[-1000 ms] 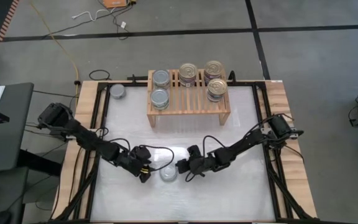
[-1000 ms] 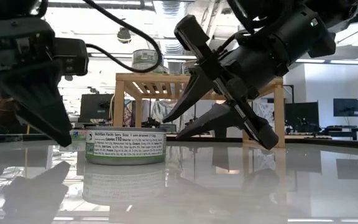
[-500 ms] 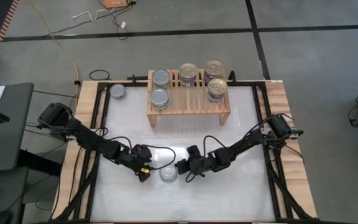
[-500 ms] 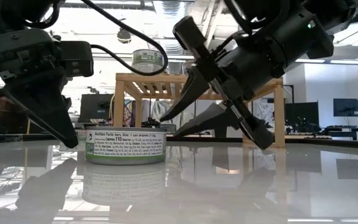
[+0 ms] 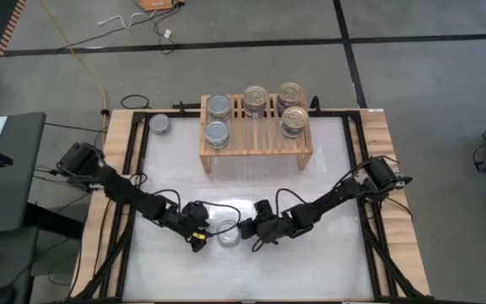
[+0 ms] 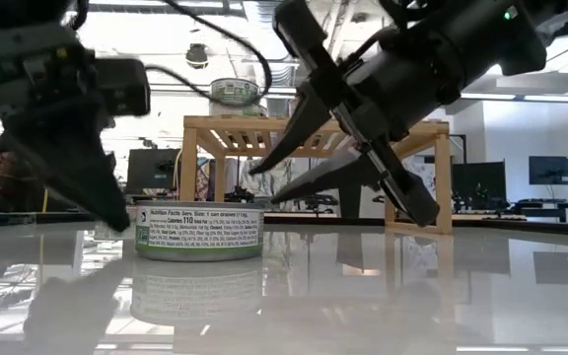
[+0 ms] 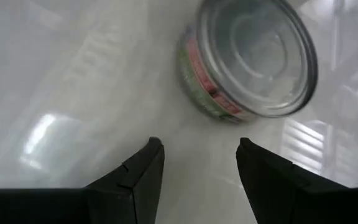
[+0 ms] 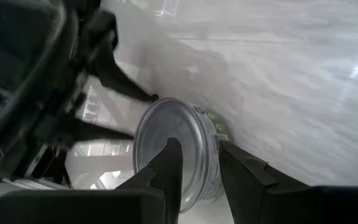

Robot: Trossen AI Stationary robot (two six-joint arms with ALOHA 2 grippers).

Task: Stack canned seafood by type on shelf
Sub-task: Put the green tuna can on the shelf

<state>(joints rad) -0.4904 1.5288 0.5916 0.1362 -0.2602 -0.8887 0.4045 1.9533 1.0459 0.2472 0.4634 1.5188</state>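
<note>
table (image 5: 327,253): one tin (image 5: 228,237), another (image 5: 159,125) at corner; shelf (image 5: 255,145): five tins on top

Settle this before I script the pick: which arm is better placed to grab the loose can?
Right, probably: the right gripper is open facing the can; the left gripper is off to one side.

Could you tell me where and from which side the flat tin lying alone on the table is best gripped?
Grip the tin across its low labelled side wall, coming down from above with a finger on either side. It sits flat, lid up, and the wall is short, so the fingers should reach almost to the table. The right tool is open beside it.
</note>
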